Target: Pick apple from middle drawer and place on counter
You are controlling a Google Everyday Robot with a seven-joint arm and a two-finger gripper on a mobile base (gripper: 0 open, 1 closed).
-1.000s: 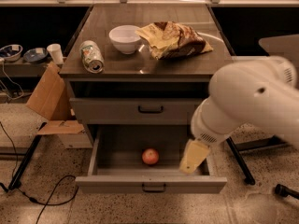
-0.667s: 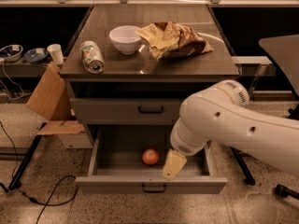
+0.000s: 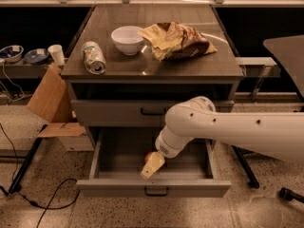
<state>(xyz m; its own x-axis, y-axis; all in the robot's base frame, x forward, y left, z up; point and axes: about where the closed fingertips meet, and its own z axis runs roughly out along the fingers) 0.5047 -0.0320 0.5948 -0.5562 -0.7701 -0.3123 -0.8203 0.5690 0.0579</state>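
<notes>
Tool [image 3: 151,167] is swinging left across the drawer [image 3: 199,188], now hanging over the apple [image 3: 148,155], which is peeking out at its 11 o'clock; whether spread or pinching, I cannot tell; grasping is nearing, tabletop [image 3: 199,68] placement still waiting.

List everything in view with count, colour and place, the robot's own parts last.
apple: one, red-orange, in the open drawer, partly hidden behind the hand
open drawer: one, grey, pulled out low on the cabinet
counter: one, dark grey-brown, top of the cabinet
bowl: one, white, on the counter
can: one, silver-green, on its side at the counter's left edge
bag: one, yellow and brown, crumpled, right of the bowl
closed drawer: one, grey, above the open one
cardboard box: one, brown, left of the cabinet
cup: one, white, on the low shelf at left
arm: one, white, extends in from the right
hand: one, cream, in the open drawer beside the apple
</notes>
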